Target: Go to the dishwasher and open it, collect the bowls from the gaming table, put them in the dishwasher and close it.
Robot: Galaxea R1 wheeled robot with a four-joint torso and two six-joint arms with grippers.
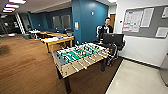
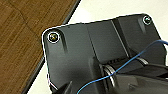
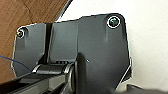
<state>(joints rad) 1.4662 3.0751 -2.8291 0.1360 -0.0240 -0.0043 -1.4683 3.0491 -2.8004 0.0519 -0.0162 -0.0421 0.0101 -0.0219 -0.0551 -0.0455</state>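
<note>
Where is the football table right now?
In the head view the football table stands mid-frame on the wood floor, with a person behind its far end and a yellow table beyond it to the left.

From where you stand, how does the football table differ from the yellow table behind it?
The football table has a green field crossed by rods with handles; the yellow table has a flat top with papers or similar items lying on it. The football table stands nearer and looks larger; the yellow table sits farther back, beside the blue wall. Both have light wood sides and stand on the brown wood-look floor.
</note>
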